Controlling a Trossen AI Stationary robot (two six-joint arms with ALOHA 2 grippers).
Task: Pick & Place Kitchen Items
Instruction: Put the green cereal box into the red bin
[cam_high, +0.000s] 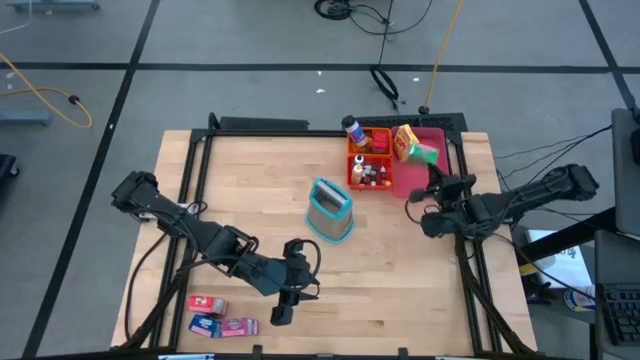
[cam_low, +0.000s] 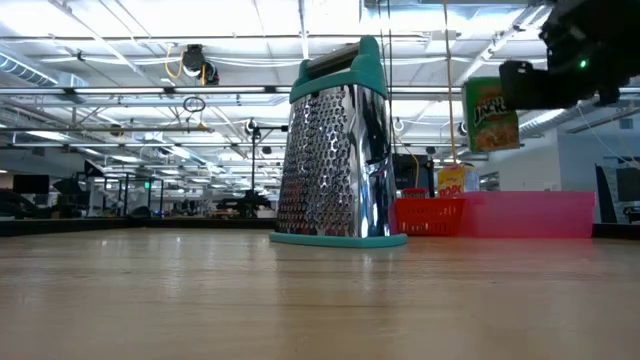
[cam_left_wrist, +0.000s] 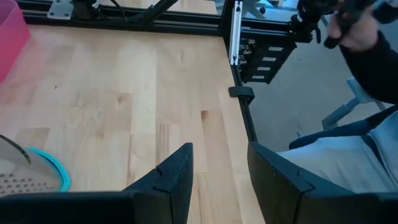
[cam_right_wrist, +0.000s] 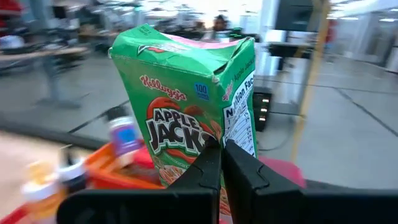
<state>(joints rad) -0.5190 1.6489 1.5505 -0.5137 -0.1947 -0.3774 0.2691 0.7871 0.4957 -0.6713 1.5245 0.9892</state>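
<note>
While gripping the green cereal box (cam_right_wrist: 186, 118) above the pink tray (cam_high: 420, 178), right end effector (cam_high: 428, 172) closed on it. Left end effector (cam_high: 283, 310) part open, empty, far from tray. Three small boxes (cam_high: 220, 316) still unplaced.

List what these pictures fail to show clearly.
- Orange tray contents: high view, bottles too small to identify.
- Small boxes labels: high view, too small.
- Grater: left wrist view, cut off by the edge.
- Cereal box bottom: right wrist view, hidden behind the right gripper.
</note>
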